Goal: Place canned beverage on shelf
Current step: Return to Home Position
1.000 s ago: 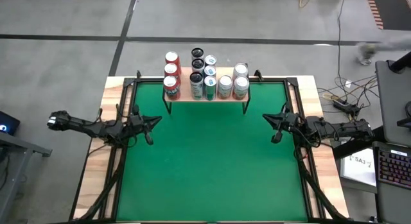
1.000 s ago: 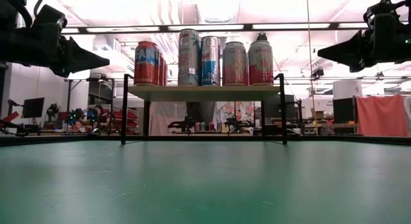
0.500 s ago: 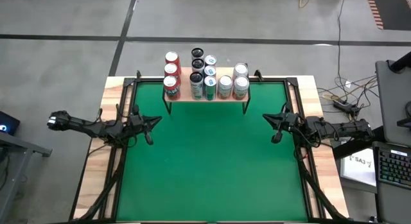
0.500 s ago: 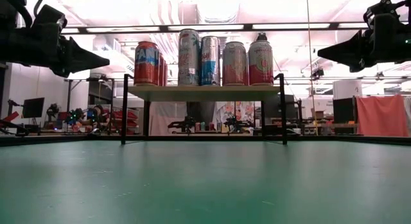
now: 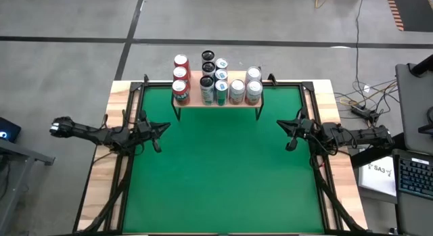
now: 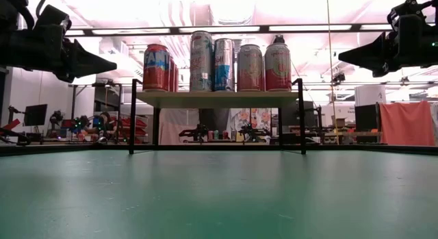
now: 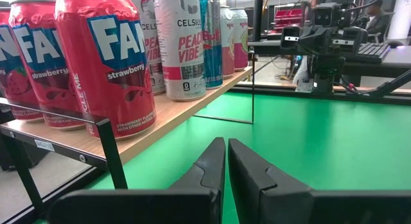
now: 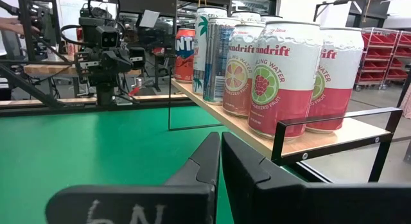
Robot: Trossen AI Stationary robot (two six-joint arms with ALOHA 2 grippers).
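Since the upright aluminium beverage cans [image 6: 222, 64] are standing on the light bare-wood, black-legged shelf [image 6: 215, 98] at upper centre of the low view, the dark left gripper [image 6: 109, 63] and right gripper [image 6: 342, 57] are hovering empty at the upper corners, their fingers pressed together.

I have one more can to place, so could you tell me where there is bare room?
The green table is bare between the left gripper and right gripper, up to the shelf. On the shelf, one gap lies between the red cans and the tall cans; its right half has room too, behind the front can second from the right.
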